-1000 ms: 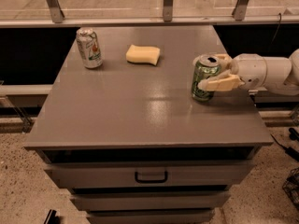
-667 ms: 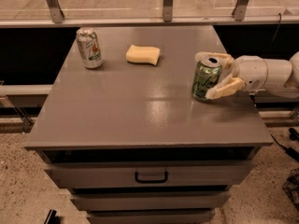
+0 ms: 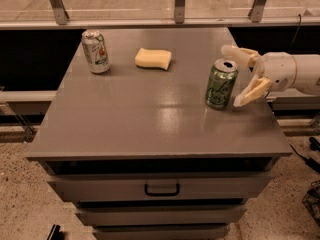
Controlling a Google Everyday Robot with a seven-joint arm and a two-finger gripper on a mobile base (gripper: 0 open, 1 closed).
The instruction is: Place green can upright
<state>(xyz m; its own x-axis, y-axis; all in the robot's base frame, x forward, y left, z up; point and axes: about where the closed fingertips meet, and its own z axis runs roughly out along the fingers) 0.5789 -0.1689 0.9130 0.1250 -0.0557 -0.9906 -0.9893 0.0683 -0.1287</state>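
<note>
Gripper (image 3: 232,77), jaws spread, beside upright green can (image 3: 221,85); sponge (image 3: 153,58), silver can (image 3: 96,51) apart.

Dim light, glare on the tabletop (image 3: 150,115) beside the pincer (image 3: 230,77) at right.

The green can (image 3: 220,86) is green with pale script and a silver top. Just right of it, the cream end effector (image 3: 239,76) stands spread wide. The far can (image 3: 96,51) is silver-white with a green-and-red label, the sponge (image 3: 153,58) pale yellow, the counter (image 3: 150,126) grey.
</note>
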